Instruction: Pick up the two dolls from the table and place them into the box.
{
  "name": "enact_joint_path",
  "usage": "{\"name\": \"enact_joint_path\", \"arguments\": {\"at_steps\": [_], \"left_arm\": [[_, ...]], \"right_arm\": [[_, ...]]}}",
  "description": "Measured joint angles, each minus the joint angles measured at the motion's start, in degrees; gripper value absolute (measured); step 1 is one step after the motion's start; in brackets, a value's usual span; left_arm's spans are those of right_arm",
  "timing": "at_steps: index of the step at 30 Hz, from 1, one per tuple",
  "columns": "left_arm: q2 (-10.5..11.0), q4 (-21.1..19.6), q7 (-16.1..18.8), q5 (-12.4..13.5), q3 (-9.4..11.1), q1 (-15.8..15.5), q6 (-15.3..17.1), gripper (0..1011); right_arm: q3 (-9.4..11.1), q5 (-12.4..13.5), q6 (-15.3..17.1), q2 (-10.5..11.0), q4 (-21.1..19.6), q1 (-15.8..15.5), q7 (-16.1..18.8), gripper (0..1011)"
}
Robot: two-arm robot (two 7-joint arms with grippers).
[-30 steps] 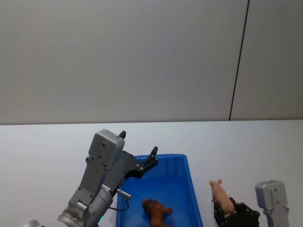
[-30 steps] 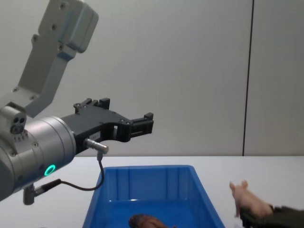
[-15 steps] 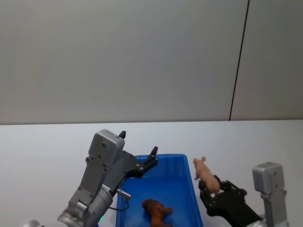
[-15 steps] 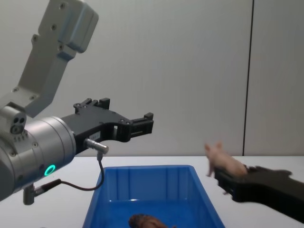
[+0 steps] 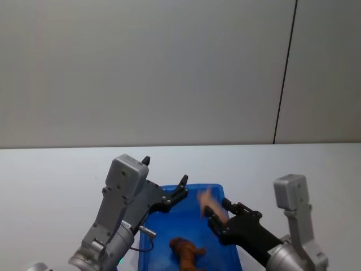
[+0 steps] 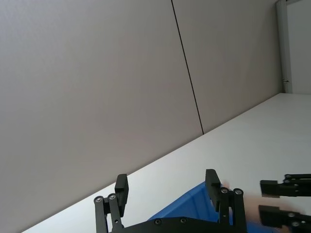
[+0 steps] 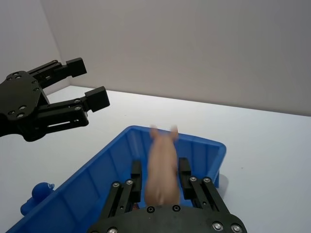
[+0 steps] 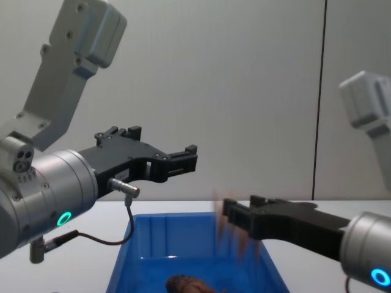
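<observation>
The right gripper (image 5: 217,212), letting go of the pig (image 5: 209,203), has swung from the table (image 5: 56,169) to over the box (image 5: 192,187) (lion (image 5: 187,251) already inside), so the drop is under way; the left gripper (image 5: 164,171) hovers wide open.

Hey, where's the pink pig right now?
In the head view the pig is dropping from the right gripper, in the air over the right half of the box, above the lion lying inside.
</observation>
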Motion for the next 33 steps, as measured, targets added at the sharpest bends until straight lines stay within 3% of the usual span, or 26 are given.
{"name": "enact_joint_path", "arguments": {"at_steps": [10,17,21,33], "left_arm": [[0.0,0.0,0.0,0.0,0.0,0.0,0.0,1001],[0.0,0.0,0.0,0.0,0.0,0.0,0.0,1001],[0.0,0.0,0.0,0.0,0.0,0.0,0.0,1001],[0.0,0.0,0.0,0.0,0.0,0.0,0.0,1001]], "right_arm": [[-0.3,0.0,1.7,-1.7,4.1,3.5,1.4,725],[-0.2,-0.9,0.7,-1.7,4.3,3.9,-0.5,954],[-0.1,-1.5,-0.2,-1.3,3.2,3.1,-2.4,1001],[1.1,-2.2,-2.7,1.3,-2.1,-1.6,-10.3,1001]]}}
